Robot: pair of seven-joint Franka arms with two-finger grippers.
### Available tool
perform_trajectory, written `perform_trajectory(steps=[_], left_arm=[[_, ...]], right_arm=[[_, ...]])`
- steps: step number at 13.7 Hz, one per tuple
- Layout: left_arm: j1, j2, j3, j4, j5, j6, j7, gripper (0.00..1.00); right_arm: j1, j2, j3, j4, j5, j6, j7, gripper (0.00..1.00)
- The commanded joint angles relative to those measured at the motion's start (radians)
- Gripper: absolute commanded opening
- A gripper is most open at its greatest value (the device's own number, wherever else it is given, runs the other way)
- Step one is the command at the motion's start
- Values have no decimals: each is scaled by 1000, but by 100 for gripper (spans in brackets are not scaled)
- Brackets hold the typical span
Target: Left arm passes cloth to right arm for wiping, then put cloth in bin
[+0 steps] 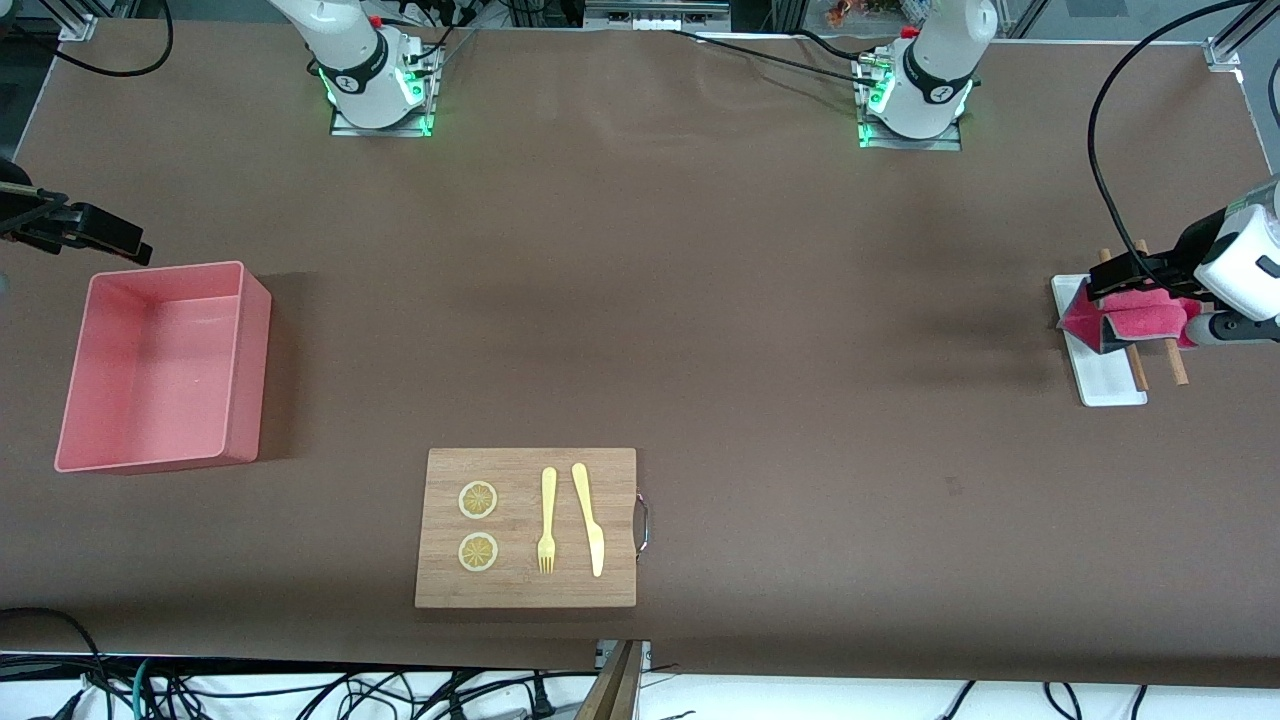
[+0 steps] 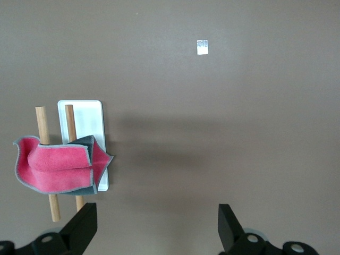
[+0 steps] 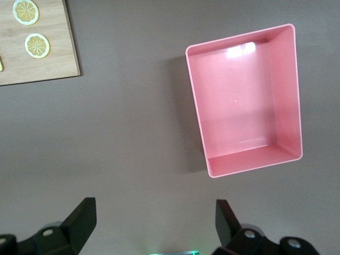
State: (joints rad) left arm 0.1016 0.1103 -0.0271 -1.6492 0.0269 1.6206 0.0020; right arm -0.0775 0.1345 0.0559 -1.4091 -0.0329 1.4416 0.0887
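The cloth (image 1: 1135,318), soft and folded, magenta with a dark grey underside and grey edging, drapes over two wooden dowels (image 1: 1172,362) above a flat white tray (image 1: 1105,378) at the left arm's end of the table. The left gripper (image 1: 1130,272) hovers over it, fingers apart. Bare brown table (image 1: 800,350) stretches to the wooden cutting board (image 1: 525,590) and the smooth, straight-walled salmon bin (image 1: 240,400). The right gripper (image 1: 95,232) hangs near the bin, fingers apart

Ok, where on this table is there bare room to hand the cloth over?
Widest bare stretch: mid-table, between the arm bases and the cutting board, from the bin to the white tray. Crowded: the tray, holding cloth on dowels under the open left gripper.
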Motion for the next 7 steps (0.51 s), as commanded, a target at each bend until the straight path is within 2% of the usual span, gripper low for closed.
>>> perform_trajectory(steps=[1,5,7], left_arm=[[9,15,-2,29,-4,-5,3,100],[42,69,-2,31,-2,-4,42,100],[94,113,-4,41,-8,24,180,100]], right_arm=[[-7,-18,1,-14,18,2,2,99],[-5,-18,1,-14,18,2,3,99],[-7,-18,1,-14,16,2,3,99]])
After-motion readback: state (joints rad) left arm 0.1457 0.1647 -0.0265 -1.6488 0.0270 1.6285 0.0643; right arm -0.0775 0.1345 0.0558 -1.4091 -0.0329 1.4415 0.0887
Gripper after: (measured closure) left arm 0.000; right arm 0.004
